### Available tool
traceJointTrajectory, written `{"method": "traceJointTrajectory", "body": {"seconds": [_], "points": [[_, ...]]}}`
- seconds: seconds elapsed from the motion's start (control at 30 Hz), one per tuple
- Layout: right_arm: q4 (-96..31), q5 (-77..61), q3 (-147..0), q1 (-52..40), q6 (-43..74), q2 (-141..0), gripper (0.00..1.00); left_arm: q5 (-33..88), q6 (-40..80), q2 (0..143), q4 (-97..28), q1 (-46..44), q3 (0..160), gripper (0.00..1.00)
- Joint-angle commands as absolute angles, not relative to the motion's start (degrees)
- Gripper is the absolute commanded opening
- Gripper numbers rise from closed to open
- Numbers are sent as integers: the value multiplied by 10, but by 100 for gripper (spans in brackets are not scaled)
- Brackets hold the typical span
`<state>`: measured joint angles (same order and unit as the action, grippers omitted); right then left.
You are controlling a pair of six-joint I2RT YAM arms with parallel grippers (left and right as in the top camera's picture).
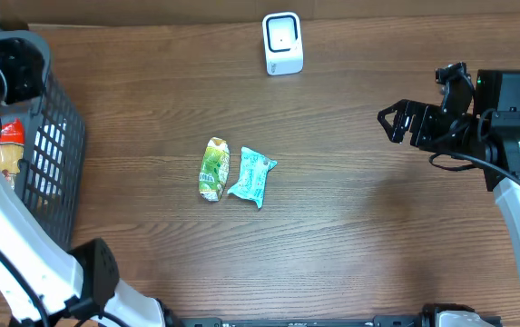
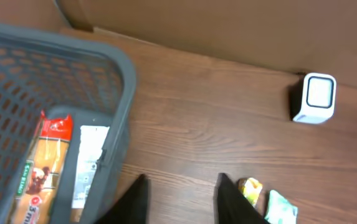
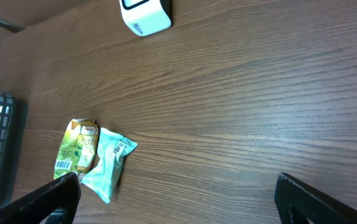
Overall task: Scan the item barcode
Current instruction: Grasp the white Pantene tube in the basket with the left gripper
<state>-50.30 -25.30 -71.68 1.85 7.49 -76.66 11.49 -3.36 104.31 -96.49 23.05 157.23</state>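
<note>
Apparently the left claw (image 2: 181, 200) stands part-open, tips cropped; the right claw (image 1: 388, 125) gapes empty.

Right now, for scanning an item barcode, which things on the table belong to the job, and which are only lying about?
Belong to the job:
white box-shaped plastic scanner
green-yellow foil packet, barcode showing
pale teal foil packet, barcode showing

Probably only lying about:
grey plastic mesh basket
orange-red snack packet and white packet inside it

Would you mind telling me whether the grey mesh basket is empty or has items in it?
Not empty: the grey mesh basket holds an orange-red packet and a white packet.
</note>
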Motion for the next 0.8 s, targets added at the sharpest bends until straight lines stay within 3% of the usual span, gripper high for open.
{"method": "traceJointTrajectory", "body": {"seconds": [0.0,0.1,0.13,0.17,0.5,0.77], "points": [[-502,-257,-728,19,75,-766,100,60,-13,1049,-968,241,1571,45],[-501,-257,-728,19,75,-766,100,45,13,1049,-968,260,1567,62],[-500,-257,-728,19,75,-766,100,45,21,1049,-968,269,1567,74],[-500,-257,-728,19,75,-766,100,45,28,1049,-968,278,1567,100],[-499,-258,-728,19,77,-766,100,40,30,1049,-968,380,1541,100],[-503,-257,-728,19,77,-766,100,60,12,1064,-920,462,1390,100]]}}
